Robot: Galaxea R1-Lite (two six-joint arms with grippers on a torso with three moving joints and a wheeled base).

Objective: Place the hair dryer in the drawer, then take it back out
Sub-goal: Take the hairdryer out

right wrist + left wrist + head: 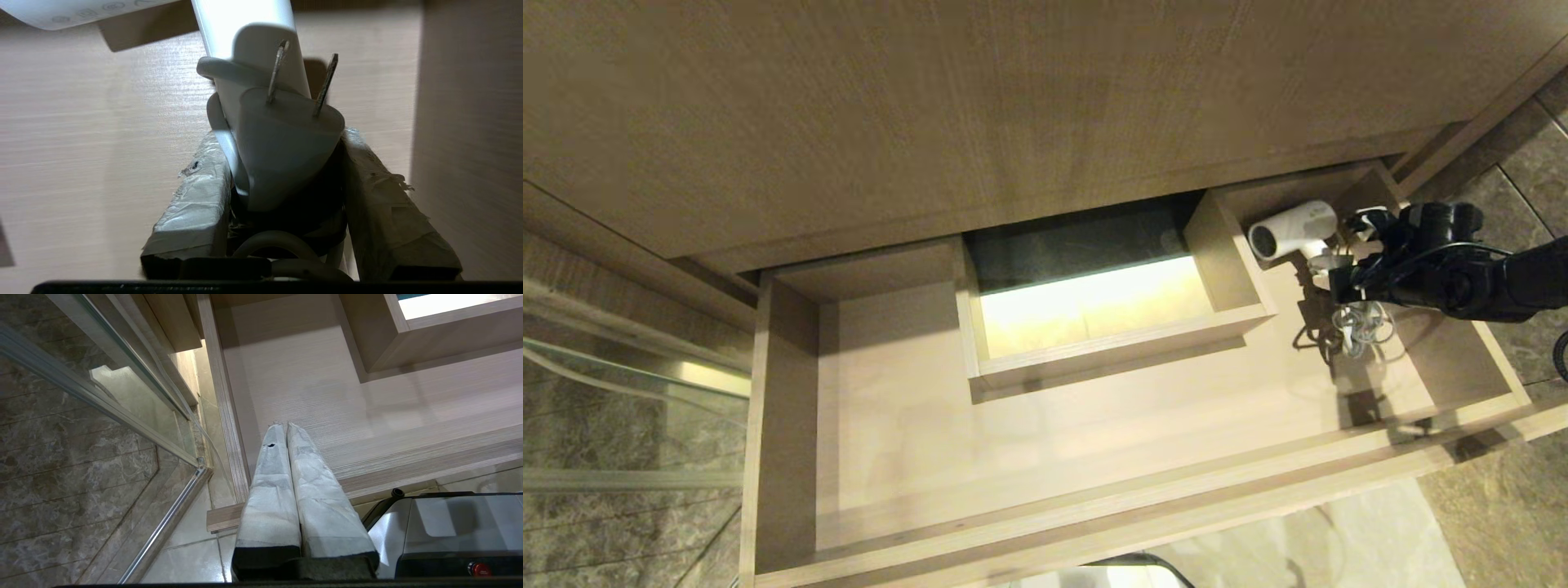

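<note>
Right gripper (282,192) was clamped on the dryer (1294,229) handle and plug, in the drawer's (1094,498) right rear corner. Best lift straight, cord (1356,327) clearing the wall. Left gripper (286,433) was closed, empty.

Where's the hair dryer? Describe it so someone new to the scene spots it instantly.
Find the wide open wood-grain drawer, then its back right corner, right of the boxed cutout. The hair dryer sits there, with the right gripper closed around its plug and handle. It is the only white thing there: round barrel, dark grille, cord bundle hanging below.
</note>
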